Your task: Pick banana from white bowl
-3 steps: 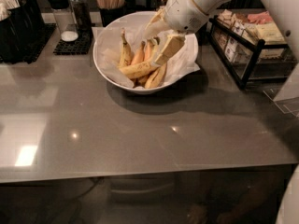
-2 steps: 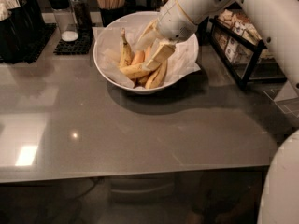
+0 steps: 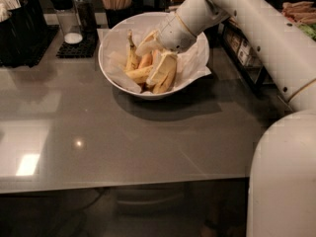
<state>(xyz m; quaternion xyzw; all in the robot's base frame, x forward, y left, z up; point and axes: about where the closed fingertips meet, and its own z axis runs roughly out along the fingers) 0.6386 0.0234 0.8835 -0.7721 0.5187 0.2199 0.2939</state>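
Banana (image 3: 132,58) just left of pincer (image 3: 156,58), inside white bowl (image 3: 148,94).

White bowl (image 3: 109,76): wide, round, glossy, lined with crumpled white paper, upright at the tabletop's (image 3: 148,152) 12 o'clock edge. Banana (image 3: 132,59): yellow, curved, lies at the bowl's 9 o'clock side, dark stem toward 12, propped against other bananas. Hand (image 3: 149,63) is inside the bowl just at the banana's 3 o'clock, fingers spread.
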